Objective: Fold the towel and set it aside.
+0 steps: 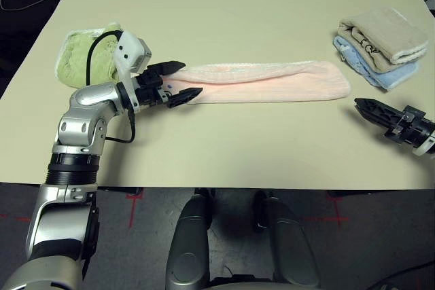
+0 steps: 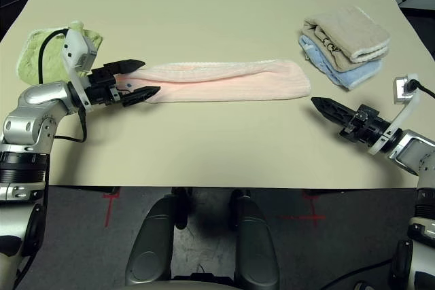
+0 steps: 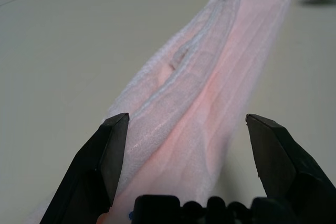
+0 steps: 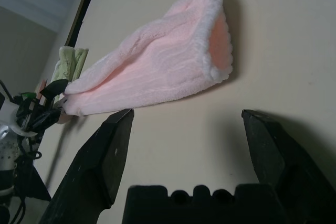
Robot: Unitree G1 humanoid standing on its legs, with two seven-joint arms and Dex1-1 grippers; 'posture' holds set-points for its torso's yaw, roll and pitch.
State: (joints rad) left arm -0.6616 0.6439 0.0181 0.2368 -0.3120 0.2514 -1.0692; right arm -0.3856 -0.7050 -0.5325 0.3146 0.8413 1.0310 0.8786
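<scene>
Towel: you had the pale pink towel (image 1: 268, 81) lying flat near the middle of the table (image 1: 224, 154), folded into 1 long narrow strip running left to right, with its white edging along the far side.
Towel, left end: it lay between the 2 fingers of the left gripper (image 1: 182, 81), 1 finger on each side of the cloth.
Left gripper: released, fingers spread wide; you could not tell from the views whether either finger touched the cloth.
Towel, right end: rounded, lying free on the table, near the right gripper (image 2: 325, 107) but apart from it.
Right gripper: released, fingers spread wide, nothing between them, pointing toward the towel's right end from the table's near right area.
Green towel: you had a light green towel (image 1: 88, 59) bunched at the far left, just behind the left gripper.
Folded stack: a beige towel (image 2: 350, 34) sat on a blue towel (image 2: 346, 73) at the far right, a small gap from the pink strip.
</scene>
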